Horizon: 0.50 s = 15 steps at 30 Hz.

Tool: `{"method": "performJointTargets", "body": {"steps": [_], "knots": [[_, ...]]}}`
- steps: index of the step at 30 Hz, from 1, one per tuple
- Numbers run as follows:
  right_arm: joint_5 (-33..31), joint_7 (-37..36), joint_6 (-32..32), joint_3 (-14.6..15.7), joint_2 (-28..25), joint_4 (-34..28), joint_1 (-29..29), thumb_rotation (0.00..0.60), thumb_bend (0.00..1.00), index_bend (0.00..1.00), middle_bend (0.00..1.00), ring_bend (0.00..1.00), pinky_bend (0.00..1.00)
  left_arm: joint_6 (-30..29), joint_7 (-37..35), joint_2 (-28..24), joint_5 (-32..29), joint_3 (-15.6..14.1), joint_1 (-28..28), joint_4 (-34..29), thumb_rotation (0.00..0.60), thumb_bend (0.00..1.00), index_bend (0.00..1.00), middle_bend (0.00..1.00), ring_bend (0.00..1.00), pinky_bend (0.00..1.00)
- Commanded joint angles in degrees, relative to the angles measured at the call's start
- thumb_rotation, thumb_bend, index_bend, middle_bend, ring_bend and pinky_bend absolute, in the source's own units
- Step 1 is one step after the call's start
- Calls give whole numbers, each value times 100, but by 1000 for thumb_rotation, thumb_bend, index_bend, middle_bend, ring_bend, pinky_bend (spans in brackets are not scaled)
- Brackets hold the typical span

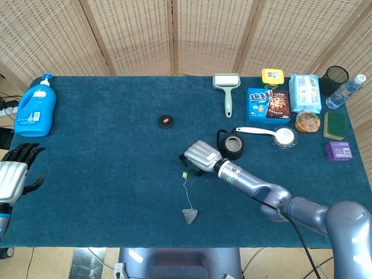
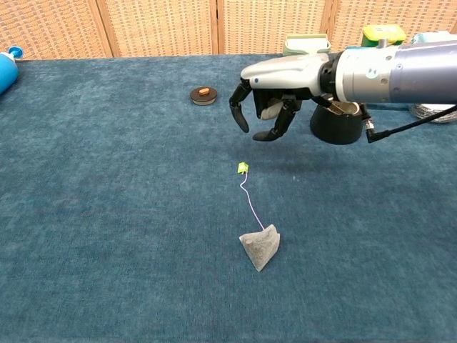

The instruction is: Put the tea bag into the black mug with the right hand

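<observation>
Nothing of the task proper is done yet. The grey pyramid-shaped tea bag (image 2: 260, 248) lies flat on the blue-carpeted bench (image 1: 104, 168), toward the middle of the near edge, with its thin pale string running away from it to a small yellow-green paper tag (image 2: 243, 168). The black mug (image 2: 338, 121) stands upright well apart from the bag, further in and to the right, with nothing visibly added to it; the chest view shows only its rim and a brownish interior.

The right hand (image 2: 265, 107) hangs above the bench between the mug and the tag, closer to the tag, palm down. Its dark fingers (image 2: 236, 114) are spread and curled downward like a loose claw, holding nothing and touching nothing; the fingertips sit clear above the cloth, just beyond the tag on the far side. In the head view the same hand (image 1: 200, 157) shows just beside the tag's upper right.

What is left, by my reading: lower onto the tag or string, pinch it, lift the bag free, carry it over the mug and let it drop in.

The left hand (image 1: 13, 177) rests off the bench's left edge, fingers apart and empty.
</observation>
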<state>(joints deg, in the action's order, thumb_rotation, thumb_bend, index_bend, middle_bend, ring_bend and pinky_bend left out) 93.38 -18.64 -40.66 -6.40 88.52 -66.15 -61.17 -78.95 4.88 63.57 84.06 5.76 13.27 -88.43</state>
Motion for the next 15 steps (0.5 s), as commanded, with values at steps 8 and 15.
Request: {"method": "performJointTargets", "body": {"steps": [8, 15], "knots": [[-172, 243, 184, 73, 227, 131, -152, 600, 363, 504, 1000, 1000, 1000, -44, -41, -12, 2, -43, -30, 7, 600, 320, 213, 179, 133, 236], [-295, 427, 305, 148, 461, 364, -220, 600, 345, 503, 1000, 1000, 1000, -89, -97, -29, 7, -94, -82, 32, 600, 320, 213, 179, 133, 236]]}}
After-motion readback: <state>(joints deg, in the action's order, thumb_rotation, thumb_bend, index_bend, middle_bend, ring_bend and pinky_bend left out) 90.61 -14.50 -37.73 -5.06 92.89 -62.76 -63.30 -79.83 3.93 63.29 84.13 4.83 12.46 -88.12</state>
